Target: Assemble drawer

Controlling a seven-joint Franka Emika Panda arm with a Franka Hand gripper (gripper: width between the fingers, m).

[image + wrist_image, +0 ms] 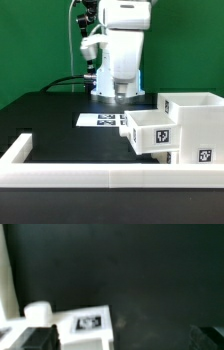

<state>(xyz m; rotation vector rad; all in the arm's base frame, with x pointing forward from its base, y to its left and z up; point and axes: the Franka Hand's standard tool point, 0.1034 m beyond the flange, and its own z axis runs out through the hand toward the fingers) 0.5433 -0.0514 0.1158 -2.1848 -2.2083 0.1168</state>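
Note:
The tall white drawer casing point(197, 122) stands at the exterior view's right and carries square tags. One small open-top tray point(150, 130) sits against its left side. A second tray partly shows beneath it. My gripper point(121, 92) hangs low at the back of the table, near the arm's base. In the wrist view my gripper point(125, 338) is open, with its dark fingers point(40, 339) far apart and mostly black table between them. A blurred white piece with one tag point(90, 323) lies beside one finger. I cannot tell which part it is.
The marker board point(105, 120) lies flat on the black table in front of the arm. A long low white rail point(100, 176) borders the table's front and turns back at the left corner point(18, 150). A white strip point(5, 280) runs along one edge of the wrist view.

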